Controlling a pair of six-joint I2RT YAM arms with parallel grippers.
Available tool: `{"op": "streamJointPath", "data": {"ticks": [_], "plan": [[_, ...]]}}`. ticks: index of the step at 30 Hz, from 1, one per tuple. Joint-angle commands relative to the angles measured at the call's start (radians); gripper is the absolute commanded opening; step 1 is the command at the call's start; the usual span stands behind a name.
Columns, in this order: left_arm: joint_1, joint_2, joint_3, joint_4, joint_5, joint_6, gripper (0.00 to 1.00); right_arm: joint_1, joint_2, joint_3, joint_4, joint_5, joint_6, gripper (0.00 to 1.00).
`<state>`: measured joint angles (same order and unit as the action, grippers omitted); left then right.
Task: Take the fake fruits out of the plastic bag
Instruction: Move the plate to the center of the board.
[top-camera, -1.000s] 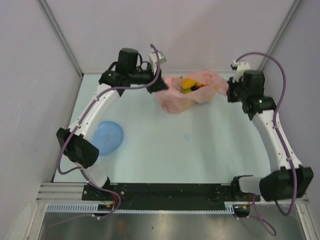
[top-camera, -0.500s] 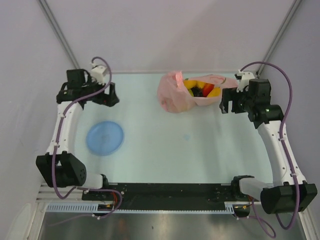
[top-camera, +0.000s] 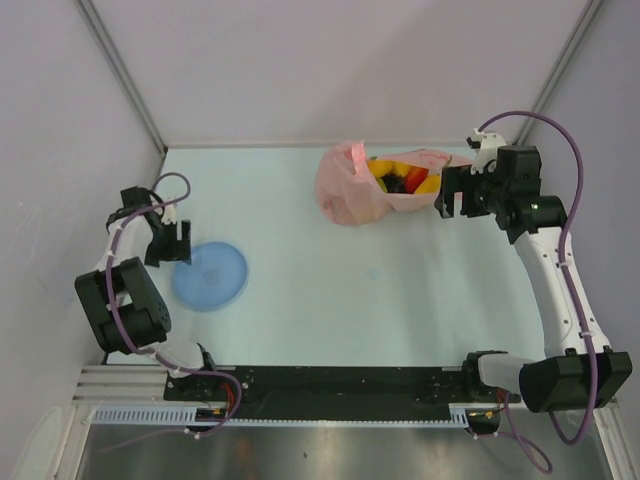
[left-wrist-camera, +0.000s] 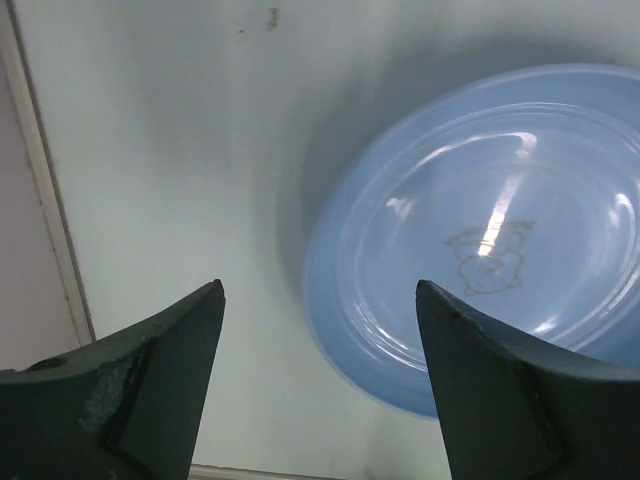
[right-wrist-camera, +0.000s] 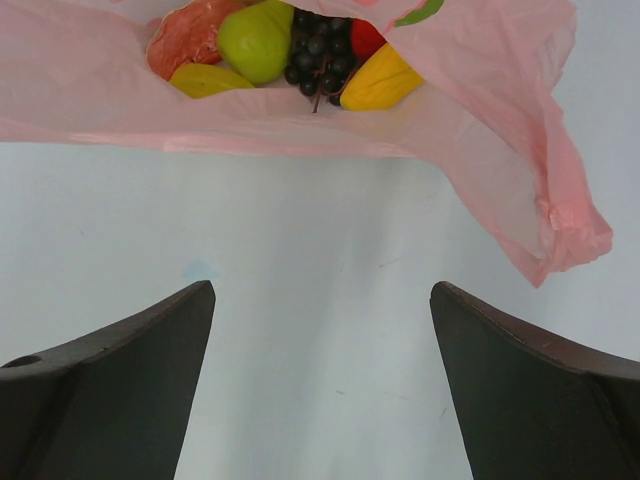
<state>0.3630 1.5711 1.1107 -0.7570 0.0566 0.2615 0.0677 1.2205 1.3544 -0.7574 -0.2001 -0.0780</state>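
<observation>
Fruits (right-wrist-camera: 300, 55) glossy inside crinkled translucent pink bag (right-wrist-camera: 480, 110).

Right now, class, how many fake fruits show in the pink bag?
6, at the plastic bag mouth: orange, yellow-green, green, grapes, red, yellow. More may be hidden.

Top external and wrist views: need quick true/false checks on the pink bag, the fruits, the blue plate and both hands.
1. The translucent pink plastic bag lies open at the far side of the pale table. True.
2. The round blue plate carries a yellow fruit. False: no fruit is on it; the glossy plastic fruits in view sit in the bag.
3. The right hand is clamped on the bag's rim. False: it is open, short of the bag, holding nothing.
4. The dark grape bunch lies beside a round green fruit inside the bag. True.
5. The left hand is open at the plate's rim. True.
</observation>
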Motion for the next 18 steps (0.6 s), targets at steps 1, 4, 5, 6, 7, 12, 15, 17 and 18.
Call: {"op": "streamJointPath", "data": {"ticks": [1,4,5,6,7,12,15,17,18], "plan": [[0.030,0.021,-0.038,0.047,-0.031,-0.001,0.77,0.000,0.010,0.035,-0.008,-0.042,0.012,0.95],[0.024,0.067,-0.043,0.019,0.026,0.010,0.67,0.014,0.020,0.035,-0.003,-0.039,0.004,0.94],[0.021,0.081,-0.046,0.016,0.029,0.015,0.65,0.018,0.023,0.035,0.000,-0.035,0.004,0.94],[0.019,0.105,-0.048,0.019,0.028,0.016,0.63,0.020,0.025,0.035,0.003,-0.035,0.003,0.94],[0.019,0.115,-0.046,0.024,0.026,0.022,0.58,0.023,0.028,0.035,0.003,-0.035,0.004,0.94],[-0.002,0.136,-0.038,0.022,0.071,0.036,0.45,0.029,0.025,0.034,-0.005,-0.036,0.006,0.93],[-0.062,0.139,-0.038,0.015,0.098,0.051,0.41,0.029,0.025,0.028,-0.011,-0.038,-0.005,0.93],[-0.111,0.147,-0.040,0.010,0.115,0.064,0.33,0.029,0.020,0.022,-0.010,-0.035,-0.012,0.93],[-0.168,0.153,-0.040,0.007,0.115,0.067,0.31,0.029,0.016,0.020,-0.011,-0.033,-0.016,0.93]]}}
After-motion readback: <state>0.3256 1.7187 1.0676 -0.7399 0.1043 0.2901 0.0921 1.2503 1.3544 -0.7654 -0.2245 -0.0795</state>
